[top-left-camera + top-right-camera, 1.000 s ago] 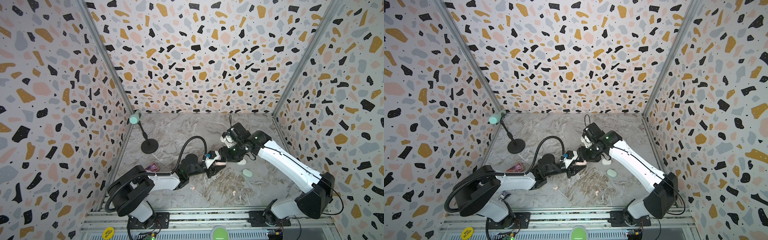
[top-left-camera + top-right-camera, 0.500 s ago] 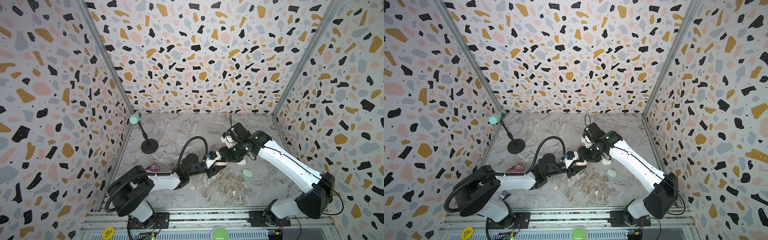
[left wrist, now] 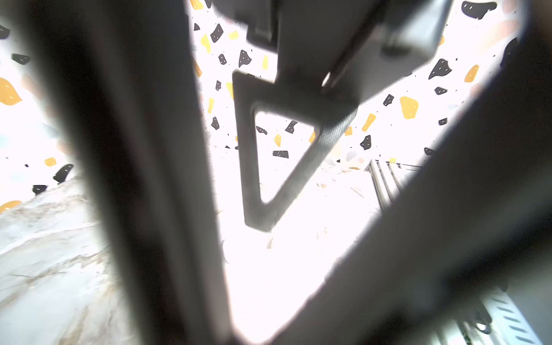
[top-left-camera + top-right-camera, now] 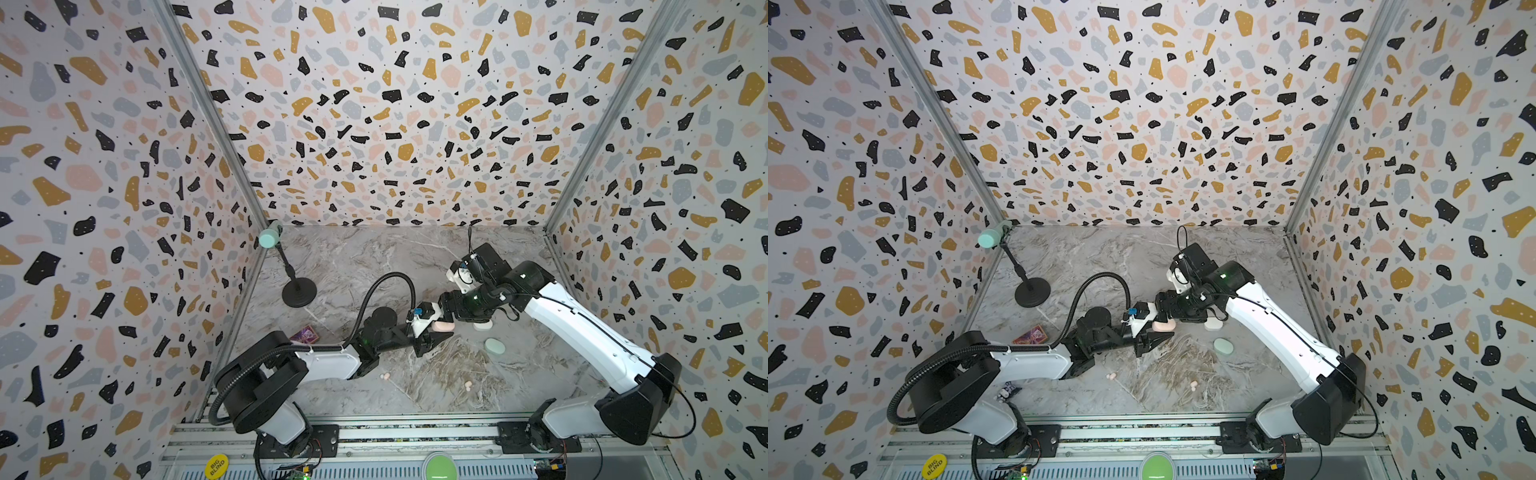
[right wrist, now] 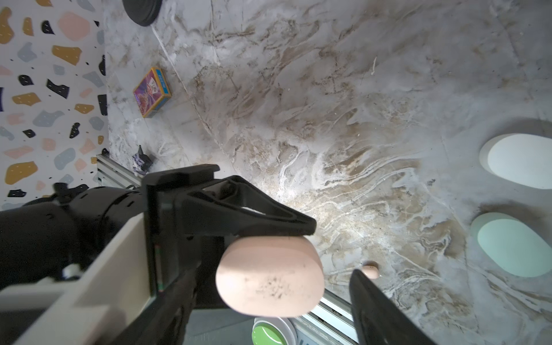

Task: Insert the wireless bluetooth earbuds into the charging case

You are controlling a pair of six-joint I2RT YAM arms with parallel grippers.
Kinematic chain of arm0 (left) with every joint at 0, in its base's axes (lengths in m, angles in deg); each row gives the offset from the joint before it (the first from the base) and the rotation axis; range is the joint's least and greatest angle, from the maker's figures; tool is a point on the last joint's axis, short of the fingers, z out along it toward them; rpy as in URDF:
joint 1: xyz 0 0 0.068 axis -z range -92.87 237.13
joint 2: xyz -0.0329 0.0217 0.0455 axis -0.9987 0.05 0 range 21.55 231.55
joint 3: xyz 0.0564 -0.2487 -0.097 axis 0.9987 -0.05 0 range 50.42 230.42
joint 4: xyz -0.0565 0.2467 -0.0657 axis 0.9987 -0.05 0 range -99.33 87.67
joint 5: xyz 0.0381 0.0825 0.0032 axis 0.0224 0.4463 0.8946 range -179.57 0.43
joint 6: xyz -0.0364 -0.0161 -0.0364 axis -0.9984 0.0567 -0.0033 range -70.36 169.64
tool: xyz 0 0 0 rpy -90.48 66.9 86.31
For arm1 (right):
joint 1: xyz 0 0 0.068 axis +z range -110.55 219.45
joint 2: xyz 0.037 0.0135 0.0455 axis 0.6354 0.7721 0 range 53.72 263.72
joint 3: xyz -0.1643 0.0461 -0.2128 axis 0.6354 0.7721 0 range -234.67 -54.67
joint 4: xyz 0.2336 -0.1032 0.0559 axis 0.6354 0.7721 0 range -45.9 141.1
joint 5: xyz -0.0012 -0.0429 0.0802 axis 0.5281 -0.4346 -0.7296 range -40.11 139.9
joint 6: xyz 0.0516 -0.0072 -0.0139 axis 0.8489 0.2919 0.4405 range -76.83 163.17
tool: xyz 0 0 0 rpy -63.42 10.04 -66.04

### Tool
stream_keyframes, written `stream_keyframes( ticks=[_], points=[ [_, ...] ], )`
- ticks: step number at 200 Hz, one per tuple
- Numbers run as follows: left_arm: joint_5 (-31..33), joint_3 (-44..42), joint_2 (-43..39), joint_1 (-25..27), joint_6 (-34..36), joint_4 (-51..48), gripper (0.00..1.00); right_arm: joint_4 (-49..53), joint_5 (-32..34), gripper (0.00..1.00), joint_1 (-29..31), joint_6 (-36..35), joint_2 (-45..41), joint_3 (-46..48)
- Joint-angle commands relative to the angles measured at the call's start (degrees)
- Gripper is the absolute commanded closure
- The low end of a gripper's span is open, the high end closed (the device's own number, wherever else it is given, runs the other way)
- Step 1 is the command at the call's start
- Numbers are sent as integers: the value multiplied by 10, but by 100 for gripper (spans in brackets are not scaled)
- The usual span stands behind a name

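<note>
- Clamping the pale pink oval plastic charging case (image 4: 443, 327) between the left fingers (image 4: 430, 344) in both top views, seemingly raised above the grey marbled desk (image 4: 374, 257) near its middle.
- Meeting that case from the far side with the right fingers (image 4: 445, 309), too crowded here to judge their spread.
- Lying loose on the desk nearer the front rail, well apart from the held case: a tiny pale pink bean-shaped earbud (image 4: 385, 376) and a second pink earbud (image 4: 468, 385).
- Resting on the desk by the right arm: a white oval case (image 4: 482, 325) and a mint green oval case (image 4: 494, 345), both apparently shut.
- Showing little in the left wrist view: glare, blurred dark bars of the left fingers at either side, and one black triangular right finger (image 3: 268, 155) hanging between them. Case washed out, grip unreadable here.
- Confirming the hold in the right wrist view: one left finger pressed flat along the pink case (image 5: 268, 274), its partner beneath, lid seemingly closed.
- Having just spread wide, with both right fingers (image 5: 376, 304) standing clear of the case, one on either side. Released, holding nothing.
- Glimpsing one pink earbud (image 5: 370, 271) on the desk just past one of those fingers.
- Judging from this: case left wholly to the left arm, right arm freed, probably to lift the lid or fetch a bud. No earbud seated yet.
</note>
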Motion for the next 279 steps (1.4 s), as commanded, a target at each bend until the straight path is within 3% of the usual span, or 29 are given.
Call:
stream_keyframes(
  ticks=[1, 58, 115, 200, 279],
  points=[
    [-19, -9, -12, 5, -24, 35, 69, -6, -15, 17, -12, -13, -42, -9],
    [-52, -10, -44, 5, -36, 2, 71, -31, -12, 17, -8, -62, -75, 22],
    [-66, -5, -52, 5, -39, -15, 72, -78, 16, 17, 54, -56, -84, 56],
    [-65, -1, -65, 5, -36, -27, 74, -84, 30, 22, 76, -47, -76, 85],
    [-71, -6, -75, 5, -36, -33, 74, -15, 158, 23, 76, -46, -70, 38]
  ],
)
